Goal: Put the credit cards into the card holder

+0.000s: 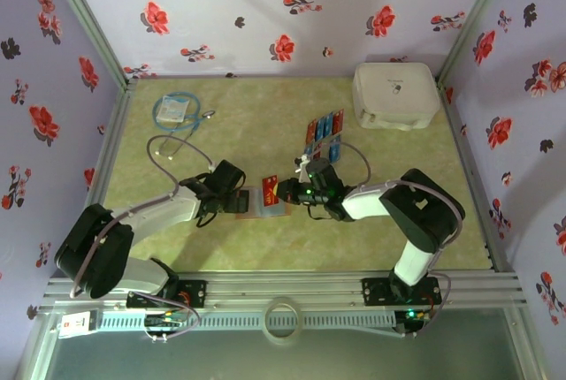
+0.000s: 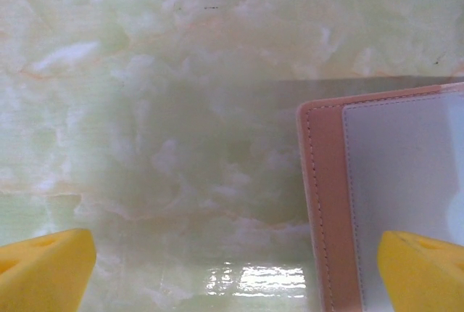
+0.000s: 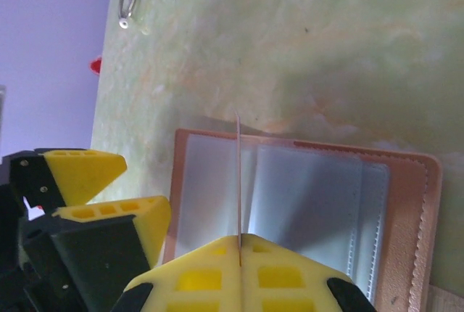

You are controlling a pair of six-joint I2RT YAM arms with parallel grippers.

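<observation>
The card holder (image 1: 265, 202) lies open and flat on the table (image 1: 248, 141), near its front middle, between the two arms. In the right wrist view its reddish-brown border frames greyish clear pockets (image 3: 312, 196), facing up. At the far right corner sits a white box (image 1: 395, 95) with its lid down, so what it holds cannot be told.

The right jaws are shut on one red card (image 1: 271, 183). From the right wrist the card (image 3: 238, 181) shows edge-on as a thin line rising from between the yellow fingertips (image 3: 279, 276), over the left half of the open holder. Whether its edge touches a pocket cannot be told.

The left jaws stand fully open and hold nothing. They sit at the holder's left edge. In the left wrist view one yellow fingertip (image 2: 43, 268) is over bare table and the other (image 2: 424, 268) over the holder's clear pocket, with the stitched brown border (image 2: 322, 203) between them. Contact with the holder cannot be told.

The rest of the credit cards (image 1: 325, 133), red and blue, lie in two rows on the table beyond the right arm, well apart from the holder and near the box.
</observation>
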